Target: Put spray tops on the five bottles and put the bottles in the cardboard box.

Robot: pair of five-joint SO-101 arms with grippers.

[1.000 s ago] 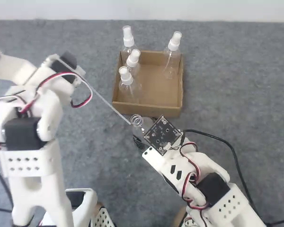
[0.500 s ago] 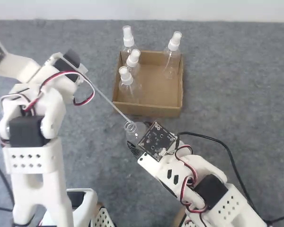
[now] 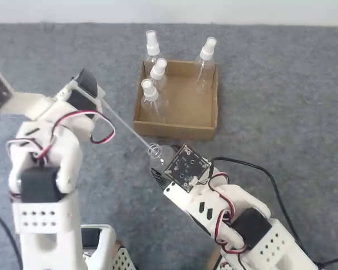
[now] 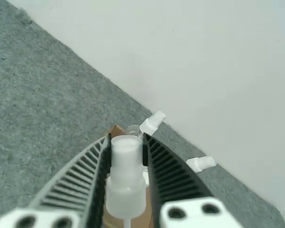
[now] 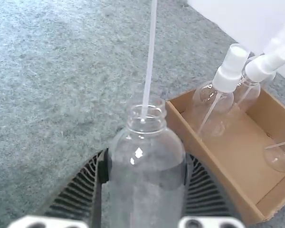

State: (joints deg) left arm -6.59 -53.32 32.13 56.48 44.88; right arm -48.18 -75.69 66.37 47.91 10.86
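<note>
- Bottle (image 5: 145, 137) position – the one uncapped clear bottle is clamped at its body by the right end effector (image 5: 146, 166), one finger on each side. It is held just in front of the cardboard box (image 3: 177, 130), with its open neck turned toward the other arm.
- Reason for this hold: gripping the body leaves the neck free and steady, so the mouth serves as a fixed target.
- Spray top (image 4: 127, 175): the left end effector (image 4: 126, 140) is closed on its white head. The dip tube (image 3: 127, 129) runs out from the head in a long slant across the surface (image 3: 281, 90).
- Alignment: in the right wrist view the tube tip sits at the bottle mouth, apparently just inside the rim. The head is well apart from the neck, so the top is not yet seated.
- Judgement – the slim tube flexes easily. A misaligned push could bend it against the rim.
- Box contents: three capped bottles stand upright inside. Two (image 3: 158, 70) (image 3: 149, 93) are near one side wall and one (image 3: 205, 64) is at the far opposite corner.
- A fourth capped bottle (image 3: 152, 42) stands at the far wall. Whether it is inside or just behind the box cannot be told.
</note>
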